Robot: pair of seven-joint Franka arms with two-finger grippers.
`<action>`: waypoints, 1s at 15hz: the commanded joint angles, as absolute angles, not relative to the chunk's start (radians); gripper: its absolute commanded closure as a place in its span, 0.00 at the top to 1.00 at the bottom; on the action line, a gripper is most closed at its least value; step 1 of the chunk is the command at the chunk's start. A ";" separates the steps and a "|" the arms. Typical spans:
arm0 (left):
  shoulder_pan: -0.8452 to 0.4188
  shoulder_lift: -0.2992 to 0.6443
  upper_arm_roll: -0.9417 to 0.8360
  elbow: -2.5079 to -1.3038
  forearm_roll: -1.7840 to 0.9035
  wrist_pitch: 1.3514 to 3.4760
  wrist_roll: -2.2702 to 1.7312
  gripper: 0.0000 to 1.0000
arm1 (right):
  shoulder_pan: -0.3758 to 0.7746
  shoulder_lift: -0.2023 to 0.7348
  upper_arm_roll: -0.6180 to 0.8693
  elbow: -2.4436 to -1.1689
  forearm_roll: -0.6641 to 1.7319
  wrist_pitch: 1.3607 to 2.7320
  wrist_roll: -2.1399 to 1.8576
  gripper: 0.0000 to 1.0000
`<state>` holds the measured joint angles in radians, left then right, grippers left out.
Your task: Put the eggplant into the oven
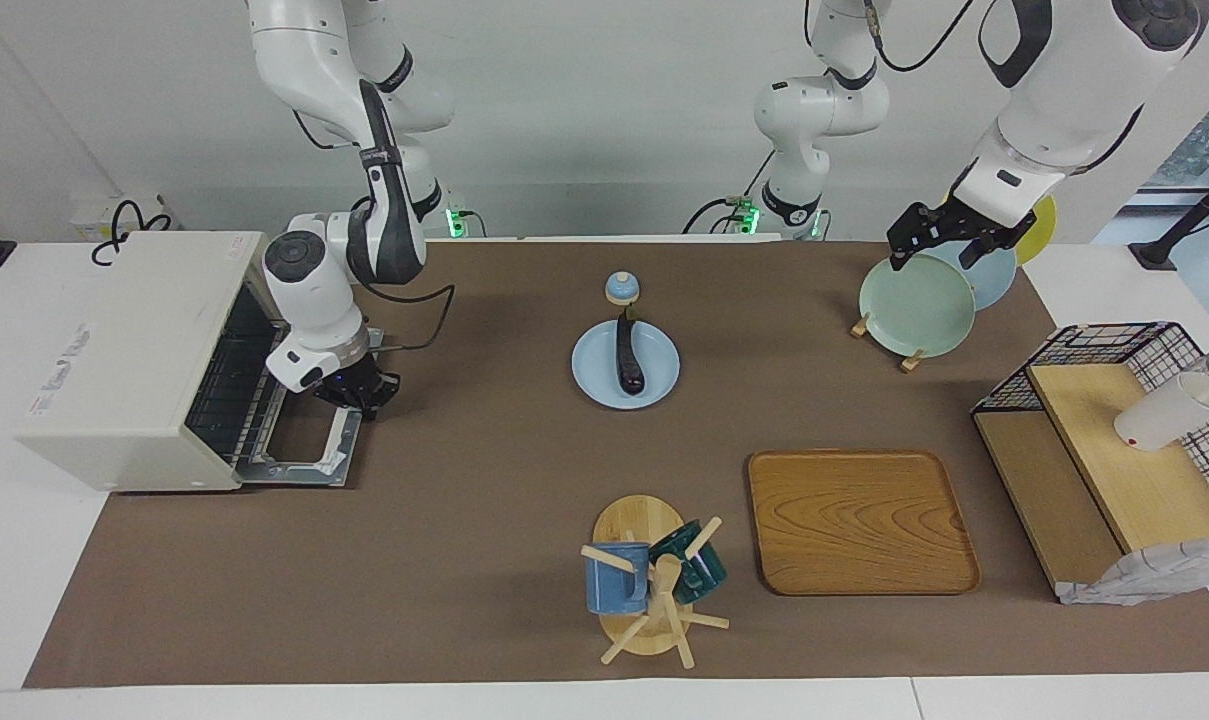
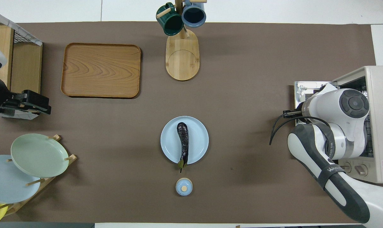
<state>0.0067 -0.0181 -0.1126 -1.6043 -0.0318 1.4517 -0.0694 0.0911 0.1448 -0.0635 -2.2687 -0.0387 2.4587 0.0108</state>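
The dark purple eggplant [image 1: 627,360] lies on a light blue plate [image 1: 661,385] at the table's middle, stem toward the robots; it also shows in the overhead view [image 2: 183,142]. The cream-white oven [image 1: 114,350] stands at the right arm's end, its door [image 1: 299,440] lying flat open, wire rack showing inside. My right gripper [image 1: 357,393] is shut and empty, pressing on the door's outer edge near its middle. My left gripper [image 1: 944,245] is open and empty, raised between the plate rack and the wire-mesh shelf.
A small blue lidded pot [image 1: 621,288] sits just nearer the robots than the plate. A wooden tray [image 1: 859,520] and a mug tree [image 1: 654,585] stand farther out. A plate rack [image 1: 914,305] and a wire-mesh shelf [image 1: 1114,450] stand at the left arm's end.
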 commanded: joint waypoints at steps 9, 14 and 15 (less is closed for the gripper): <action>-0.012 -0.006 -0.080 -1.585 -0.021 1.549 -0.080 1.00 | 0.592 0.208 -0.087 -1.947 -0.057 2.201 0.554 0.27; -0.006 -0.021 -0.094 -1.620 -0.021 1.543 -0.080 1.00 | 0.794 0.536 -0.086 -1.427 -0.069 2.017 0.830 0.29; -0.005 -0.021 -0.095 -1.620 -0.021 1.546 -0.080 1.00 | 0.816 0.549 -0.084 -1.417 -0.052 2.034 0.847 0.29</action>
